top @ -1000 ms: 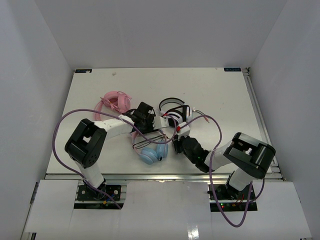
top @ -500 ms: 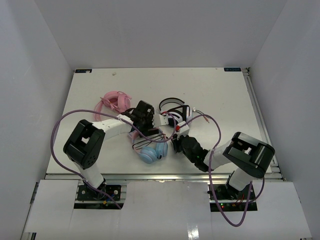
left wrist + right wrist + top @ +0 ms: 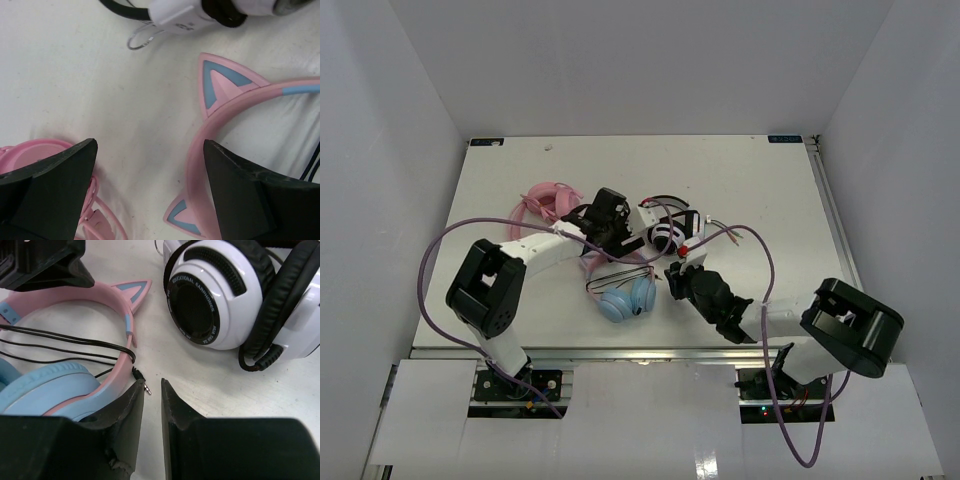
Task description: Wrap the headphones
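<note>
The headphones (image 3: 626, 299) lie at the table's near middle, blue ear cups toward me, and their pink headband (image 3: 196, 165) with cat ears curves away from the cups. In the right wrist view the thin dark cable (image 3: 70, 342) crosses over the headband (image 3: 120, 305), and its jack plug (image 3: 141, 381) rests on the table. My left gripper (image 3: 603, 228) hovers wide open over the headband, which runs under its right finger (image 3: 260, 195). My right gripper (image 3: 151, 384) sits low beside the blue cup (image 3: 45, 385). Its jaws stand a narrow gap apart and grip nothing. The plug lies at the left fingertip.
White-and-black headphones (image 3: 667, 225) lie just behind the right gripper, close in the right wrist view (image 3: 220, 295). All-pink headphones (image 3: 548, 203) rest at the back left, under my left finger (image 3: 30, 152). White walls enclose the table on three sides.
My left gripper has opened wide and risen from the headband, moving slightly toward the far side. The right arm's elbow has swung right, and its gripper stays by the cup.
</note>
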{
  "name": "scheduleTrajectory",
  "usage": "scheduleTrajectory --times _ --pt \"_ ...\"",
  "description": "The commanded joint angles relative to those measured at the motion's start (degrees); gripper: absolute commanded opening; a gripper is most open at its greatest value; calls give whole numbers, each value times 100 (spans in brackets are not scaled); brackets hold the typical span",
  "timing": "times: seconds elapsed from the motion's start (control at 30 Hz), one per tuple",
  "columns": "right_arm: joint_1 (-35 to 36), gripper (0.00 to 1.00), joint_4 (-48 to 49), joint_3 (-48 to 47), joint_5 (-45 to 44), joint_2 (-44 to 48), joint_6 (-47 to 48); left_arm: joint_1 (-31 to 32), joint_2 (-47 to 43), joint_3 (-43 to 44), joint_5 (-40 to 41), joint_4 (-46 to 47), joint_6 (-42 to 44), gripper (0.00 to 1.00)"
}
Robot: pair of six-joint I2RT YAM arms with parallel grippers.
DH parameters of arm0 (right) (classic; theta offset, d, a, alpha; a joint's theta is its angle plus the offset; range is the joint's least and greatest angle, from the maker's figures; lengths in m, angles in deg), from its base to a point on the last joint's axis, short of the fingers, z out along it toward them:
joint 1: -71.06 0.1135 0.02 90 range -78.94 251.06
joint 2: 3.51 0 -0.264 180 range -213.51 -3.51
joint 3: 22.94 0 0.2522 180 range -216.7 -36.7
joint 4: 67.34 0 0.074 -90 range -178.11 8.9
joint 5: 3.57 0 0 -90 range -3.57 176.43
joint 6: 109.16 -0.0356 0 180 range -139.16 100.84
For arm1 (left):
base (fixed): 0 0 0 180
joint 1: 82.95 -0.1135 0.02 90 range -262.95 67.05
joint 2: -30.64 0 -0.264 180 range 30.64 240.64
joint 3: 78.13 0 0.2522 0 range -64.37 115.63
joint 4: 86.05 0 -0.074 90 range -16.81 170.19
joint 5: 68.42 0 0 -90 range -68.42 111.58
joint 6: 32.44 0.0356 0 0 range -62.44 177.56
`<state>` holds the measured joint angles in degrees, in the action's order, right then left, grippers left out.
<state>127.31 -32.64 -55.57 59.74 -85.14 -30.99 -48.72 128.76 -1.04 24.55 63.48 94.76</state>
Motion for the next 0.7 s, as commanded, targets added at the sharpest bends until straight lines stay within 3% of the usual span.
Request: scheduleTrajectory --times 0.0,0.3,0.37,0.47,0.57,0.63,0.67 --pt "-17 26 -452 -88 -153 493 -117 -74 -440 369 175 -240 -525 98" --pt "-9 27 -1832 -505 -142 1529 -169 -91 -839 792 42 -841 -1617 98" --pt "-9 27 -2366 -760 -126 1843 -217 -100 -790 1089 114 -1066 -2267 98" --pt "-9 28 -3227 -1210 -91 2350 -495 -118 -318 2204 200 -2028 -3739 98" --pt "-9 30 -3950 -1562 141 2904 -650 -106 144 3059 -295 -2612 -4941 98" --pt "-17 32 -4345 -1726 276 3171 -757 -11 -74 2856 -1210 -2267 -5381 98" --pt "-17 34 -4615 -1805 330 3377 -743 68 -274 2451 -1206 -1764 -5540 98"
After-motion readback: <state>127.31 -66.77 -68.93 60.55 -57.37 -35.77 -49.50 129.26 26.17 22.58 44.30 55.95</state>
